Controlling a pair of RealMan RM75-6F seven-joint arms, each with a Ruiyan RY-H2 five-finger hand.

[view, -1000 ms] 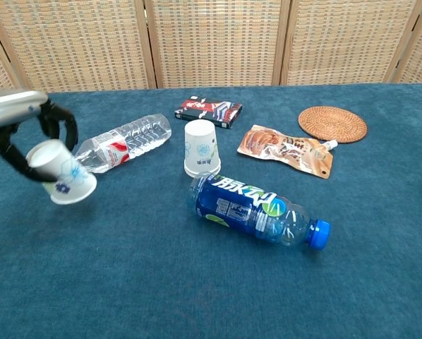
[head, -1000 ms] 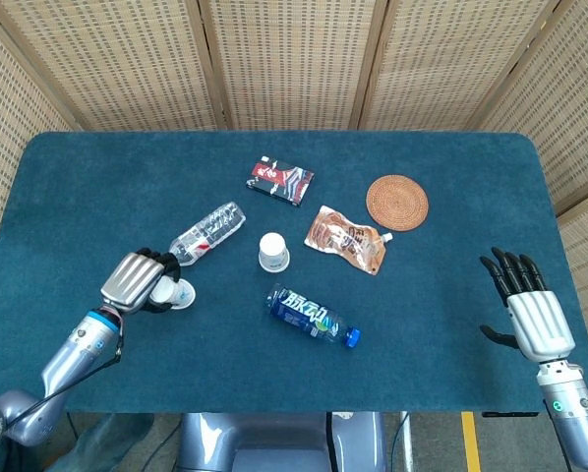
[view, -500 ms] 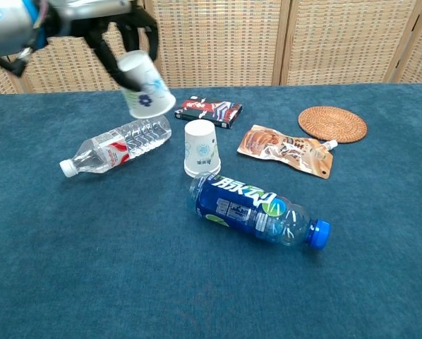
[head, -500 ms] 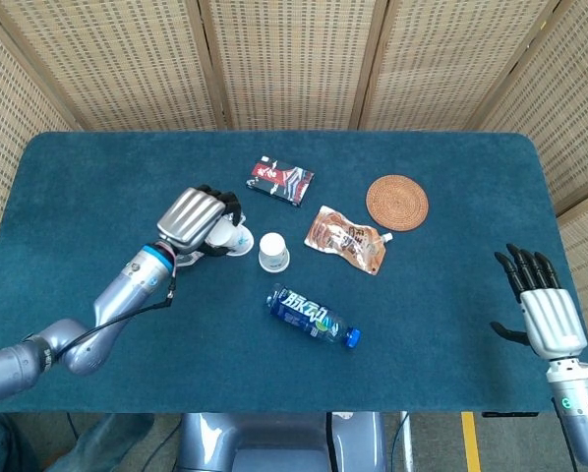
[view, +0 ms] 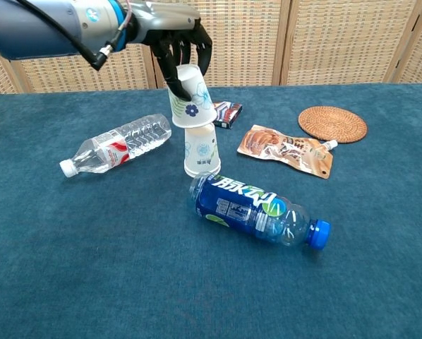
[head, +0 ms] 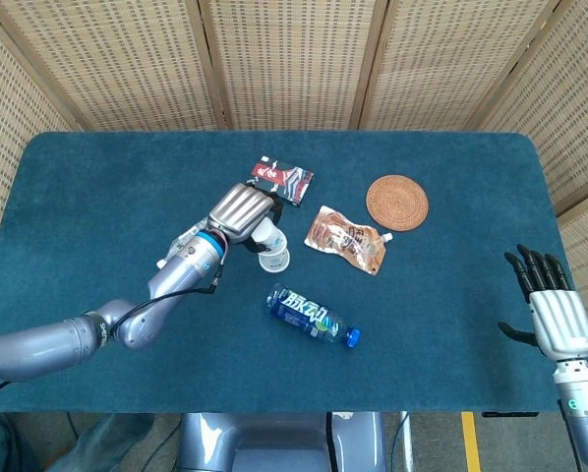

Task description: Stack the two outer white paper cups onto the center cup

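Chest view: left robot hand holds paper cup over center cup.

A table covered in dark teal cloth is seen bearing an upturned white paper cup at its centre; a clear water bottle is laid on its side to the left, and a blue-labelled bottle in front. A dark packet, a brown snack pouch and a round woven coaster are spread further back.
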